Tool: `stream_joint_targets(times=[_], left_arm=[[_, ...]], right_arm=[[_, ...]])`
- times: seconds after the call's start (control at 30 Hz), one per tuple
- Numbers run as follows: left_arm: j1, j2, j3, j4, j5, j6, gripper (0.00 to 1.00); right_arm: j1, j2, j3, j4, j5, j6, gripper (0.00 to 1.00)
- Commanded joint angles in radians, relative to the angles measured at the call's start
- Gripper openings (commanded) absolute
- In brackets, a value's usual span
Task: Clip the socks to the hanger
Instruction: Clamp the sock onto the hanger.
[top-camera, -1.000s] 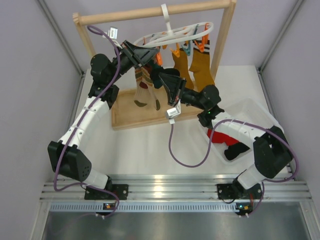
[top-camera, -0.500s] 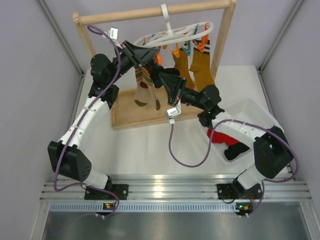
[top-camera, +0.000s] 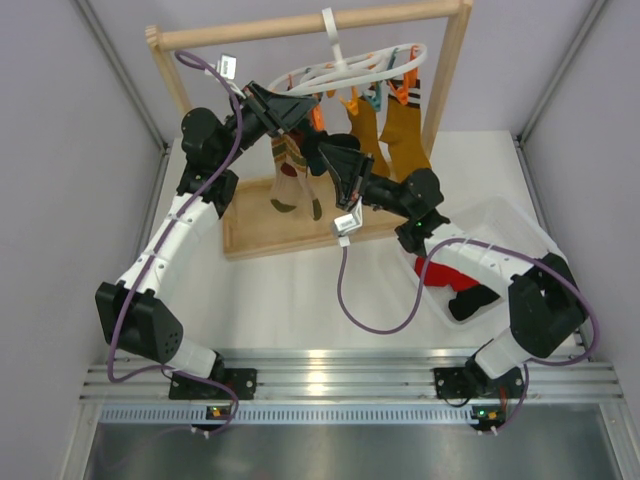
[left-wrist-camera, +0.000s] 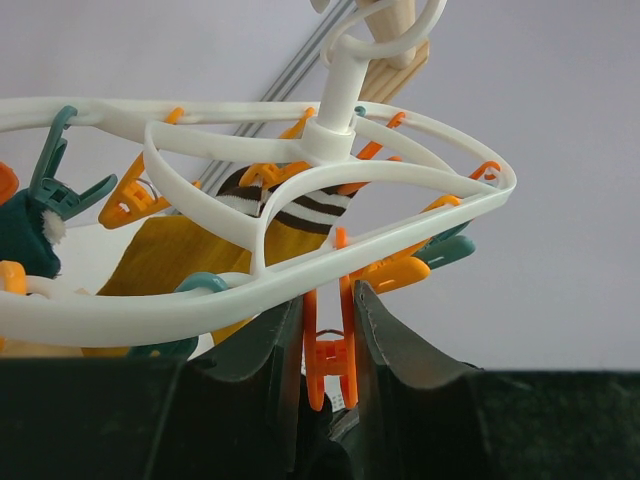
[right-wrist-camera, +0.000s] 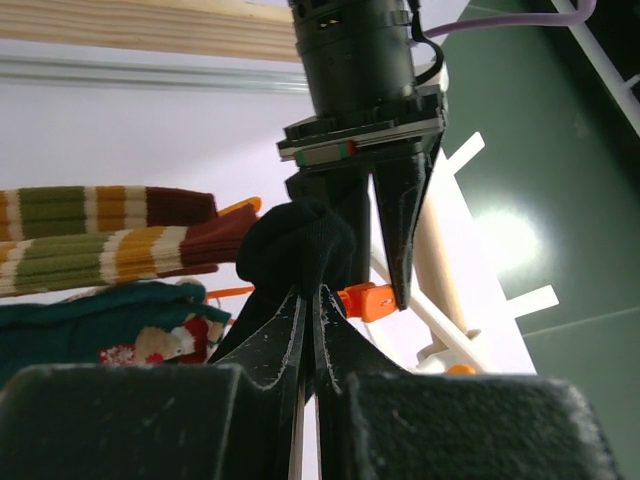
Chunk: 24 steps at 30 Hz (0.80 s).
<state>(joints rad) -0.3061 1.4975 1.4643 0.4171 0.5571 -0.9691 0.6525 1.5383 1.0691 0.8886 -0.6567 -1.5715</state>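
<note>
From my station I count 2 arms, 1 hanger (left-wrist-camera: 330, 130), 1 wooden rack (top-camera: 250, 30) and 1 clear bin (top-camera: 505, 208) on the table (top-camera: 300, 290). 2 mustard socks (top-camera: 398, 128) hang from the hanger's far side. 2 striped socks (right-wrist-camera: 100, 205) show in the right wrist view. The bin holds 1 red sock (top-camera: 450, 273) and 1 loose black sock (top-camera: 472, 300). The hanger's clips are too many and too overlapped for me to count.

The left arm rises from its base, bends at the rack's left post and turns right. The left gripper (left-wrist-camera: 326, 300) sits under the ring's near rim, jaws narrow, pressing 1 orange clip (left-wrist-camera: 328, 365) from both sides. The right arm folds at its elbow beside the bin and reaches up and left. The right gripper (right-wrist-camera: 312, 300) is pinched fully together on 1 black sock (right-wrist-camera: 298, 243), just beside that clip and below the left fingertips.

The hanger hooks over the rack's top bar. Its ring lies nearly flat, with the long axis running left to right in the top view. The orange clip hangs upright, its long axis vertical. The black sock is bunched into a ball above the right fingertips, so I cannot tell which way it points.
</note>
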Motion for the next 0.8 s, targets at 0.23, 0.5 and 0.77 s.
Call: stream_joint_targets(times=[0.23,0.5,0.77], left_arm=[[-0.004,0.001,-0.018,-0.037,0.073,0.01,0.0],[-0.004,0.001,-0.021,-0.029,0.081,-0.013,0.0],[-0.004,0.006,-0.012,-0.017,0.093,-0.036,0.0]], right_arm=[[0.009,-0.026,0.08,0.026,-0.023,0.001,0.0],[0.009,-0.007,0.092,0.01,-0.018,-0.018,0.0],[0.009,0.017,0.13,-0.011,-0.009,-0.045,0.0]])
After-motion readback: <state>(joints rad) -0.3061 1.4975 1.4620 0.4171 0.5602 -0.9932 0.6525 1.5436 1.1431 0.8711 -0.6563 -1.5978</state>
